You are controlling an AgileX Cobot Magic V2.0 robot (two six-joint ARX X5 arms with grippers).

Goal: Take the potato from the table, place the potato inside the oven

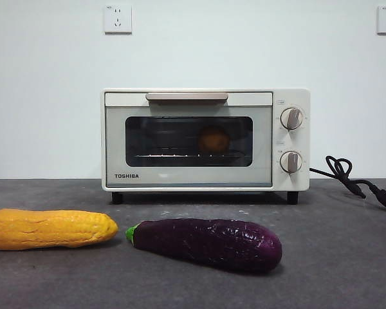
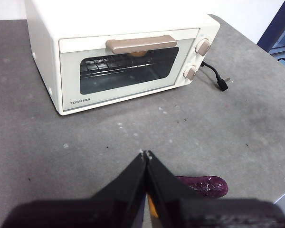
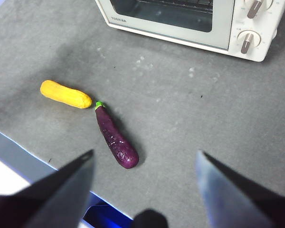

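Note:
The cream-white oven (image 1: 206,140) stands at the back of the dark grey table (image 1: 334,257) with its glass door closed. Behind the glass, the tan-brown potato (image 1: 214,140) rests on the wire rack, right of centre. In the left wrist view the oven (image 2: 118,52) shows with a sliver of the potato (image 2: 138,53) under the bar handle. My left gripper (image 2: 146,154) is shut and empty, high above the table in front of the oven. My right gripper (image 3: 145,159) is open and empty, high over the table's front part; the oven (image 3: 223,23) is beyond it.
A yellow corn cob (image 1: 48,228) and a purple eggplant (image 1: 209,243) lie on the table in front of the oven, also seen as corn (image 3: 65,94) and eggplant (image 3: 116,137). The oven's black cord (image 1: 354,180) trails off to its right. Table edges show near both grippers.

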